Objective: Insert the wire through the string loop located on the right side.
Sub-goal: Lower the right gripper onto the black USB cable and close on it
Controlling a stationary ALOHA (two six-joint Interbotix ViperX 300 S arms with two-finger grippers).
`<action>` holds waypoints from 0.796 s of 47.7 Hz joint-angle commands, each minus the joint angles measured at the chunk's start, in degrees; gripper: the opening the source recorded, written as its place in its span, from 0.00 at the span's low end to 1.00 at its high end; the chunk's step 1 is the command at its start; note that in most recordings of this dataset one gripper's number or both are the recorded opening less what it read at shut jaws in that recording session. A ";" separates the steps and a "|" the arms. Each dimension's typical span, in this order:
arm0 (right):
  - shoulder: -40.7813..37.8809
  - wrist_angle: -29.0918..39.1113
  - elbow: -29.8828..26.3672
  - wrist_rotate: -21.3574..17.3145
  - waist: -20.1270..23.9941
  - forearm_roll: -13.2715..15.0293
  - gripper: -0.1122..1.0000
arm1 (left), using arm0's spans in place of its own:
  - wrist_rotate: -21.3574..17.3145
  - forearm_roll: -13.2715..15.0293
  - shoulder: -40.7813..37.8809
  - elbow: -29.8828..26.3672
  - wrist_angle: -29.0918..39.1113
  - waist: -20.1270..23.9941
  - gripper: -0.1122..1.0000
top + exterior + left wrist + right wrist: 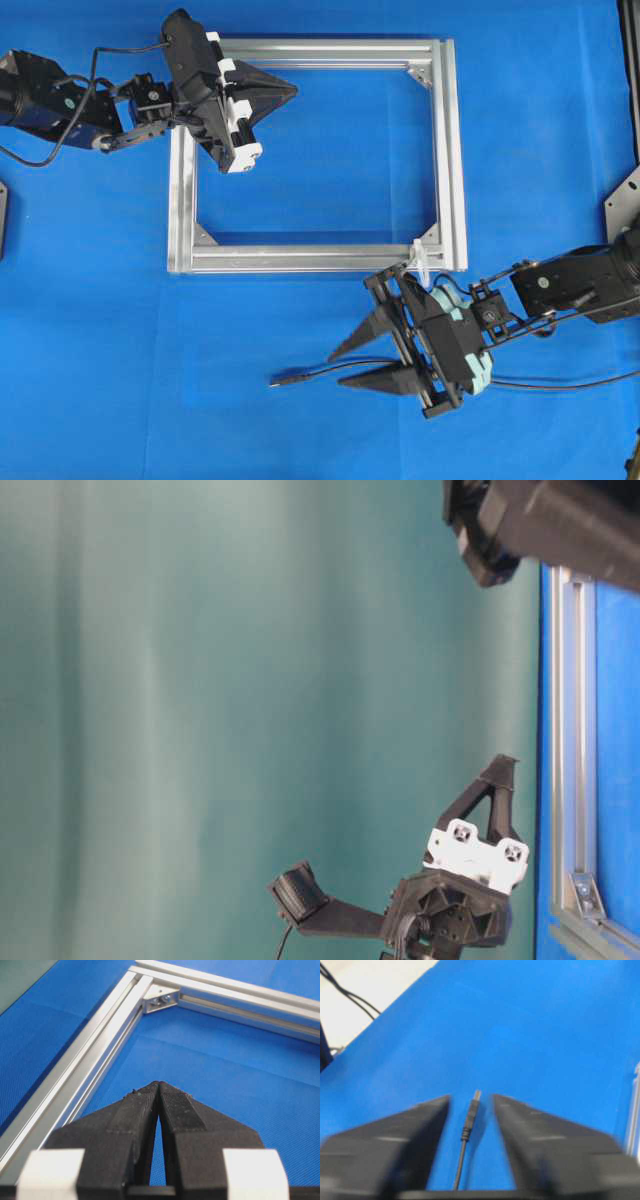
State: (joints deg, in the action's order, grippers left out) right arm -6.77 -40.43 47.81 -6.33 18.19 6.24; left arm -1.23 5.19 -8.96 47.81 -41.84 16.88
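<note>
The right hand hangs with its fingers parted either side of the wire, which lies unheld near the worktop's front edge, seemingly lined up to grasp its plug end for threading through the string loop at the frame's near right corner, while the left hand, closed on nothing, waits over the frame's far left corner.

Count: 1 wire, 1 string loop, 1 aluminium frame w/ 3 corner brackets visible, poss. a 4th hidden under left arm. 2 grippers: left, right. 1 blue mat.
</note>
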 commanded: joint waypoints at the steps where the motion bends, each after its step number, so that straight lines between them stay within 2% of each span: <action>1: 1.49 -0.09 -0.79 -0.44 0.26 -0.44 0.53 | -0.09 -0.18 1.85 -1.14 -0.35 0.18 0.10; 6: 1.32 0.18 -0.79 -0.44 0.26 -1.23 0.82 | -0.09 -0.18 1.85 -1.14 -0.26 0.09 0.10; 9: 1.14 0.53 -1.05 -0.44 0.26 -2.02 0.92 | -0.09 -0.18 1.85 -1.05 -0.35 0.18 0.10; 14: 0.62 1.14 -1.49 -0.44 0.18 -2.37 0.87 | -0.09 -0.18 1.85 -1.14 -0.35 0.18 0.10; 29: -4.57 2.64 -3.69 -0.44 0.88 -6.59 0.88 | -0.09 -0.18 1.85 -1.05 -0.26 0.18 0.10; 38: -8.96 2.29 -4.75 -0.44 1.85 -10.37 0.88 | -0.09 -0.18 1.85 -1.05 -0.26 0.18 0.10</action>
State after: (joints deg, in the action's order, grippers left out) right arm -15.64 -37.71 44.38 -6.68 19.42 -2.90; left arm -1.23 5.19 -8.88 47.72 -41.84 16.88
